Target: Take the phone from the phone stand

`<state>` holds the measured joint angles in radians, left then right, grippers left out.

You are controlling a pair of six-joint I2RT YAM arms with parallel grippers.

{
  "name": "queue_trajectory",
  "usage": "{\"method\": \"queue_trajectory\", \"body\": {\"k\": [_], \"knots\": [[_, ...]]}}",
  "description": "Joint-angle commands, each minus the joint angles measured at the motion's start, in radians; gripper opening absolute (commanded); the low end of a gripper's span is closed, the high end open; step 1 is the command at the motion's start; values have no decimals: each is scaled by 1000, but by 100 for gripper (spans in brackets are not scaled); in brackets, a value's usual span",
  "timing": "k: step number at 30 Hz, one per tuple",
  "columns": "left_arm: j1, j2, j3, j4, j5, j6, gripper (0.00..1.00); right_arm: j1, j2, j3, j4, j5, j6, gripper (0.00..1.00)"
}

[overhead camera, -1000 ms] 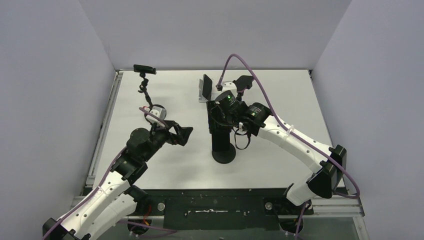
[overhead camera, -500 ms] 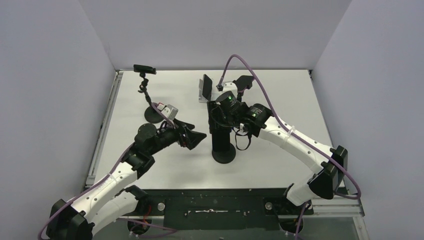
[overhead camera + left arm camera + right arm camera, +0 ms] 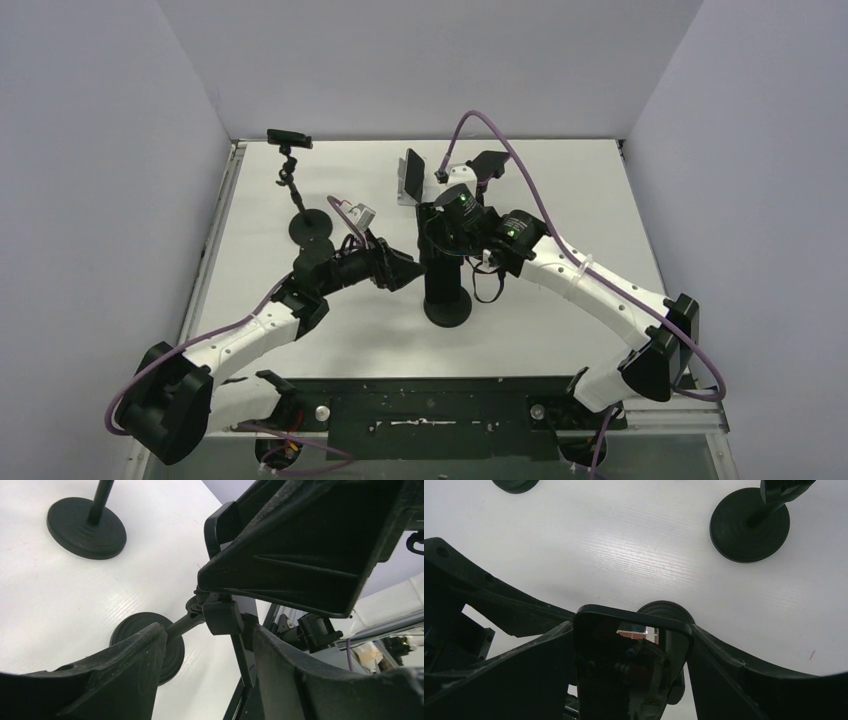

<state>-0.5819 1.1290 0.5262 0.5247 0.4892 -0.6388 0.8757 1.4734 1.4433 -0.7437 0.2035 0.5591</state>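
left gripper (image 3: 402,270) has swung in to the phone stand (image 3: 446,302), jaws narrowing but still unclenched astride its post. right gripper (image 3: 631,630) clamps the phone (image 3: 629,670), still seated on top. Bracing looks next.

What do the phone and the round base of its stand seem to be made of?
Phone: probably a glass front, glossy black; it shows clear reflections like a mirror. Base: matte black with no shine; plastic or painted metal, the look does not tell which.

The phone (image 3: 624,680) is clamped at both side edges by the right gripper (image 3: 633,630). A round black stand base (image 3: 667,611) is seen just behind it. A second base (image 3: 749,530) is noted at upper right.
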Motion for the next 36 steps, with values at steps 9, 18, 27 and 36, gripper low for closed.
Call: {"method": "queue_trajectory", "body": {"k": [9,18,27,36], "knots": [[-6,104,37,294,90,-156,45,-6,-53,-16,29,15,-13,56],[-6,111,8,320,101,-147,15,-6,-63,-35,40,11,-5,57],[-6,110,-19,333,57,-125,0,-5,-85,-65,47,-8,28,93],[-6,112,-21,326,50,-121,0,-4,-70,-52,33,-12,35,89]]}}
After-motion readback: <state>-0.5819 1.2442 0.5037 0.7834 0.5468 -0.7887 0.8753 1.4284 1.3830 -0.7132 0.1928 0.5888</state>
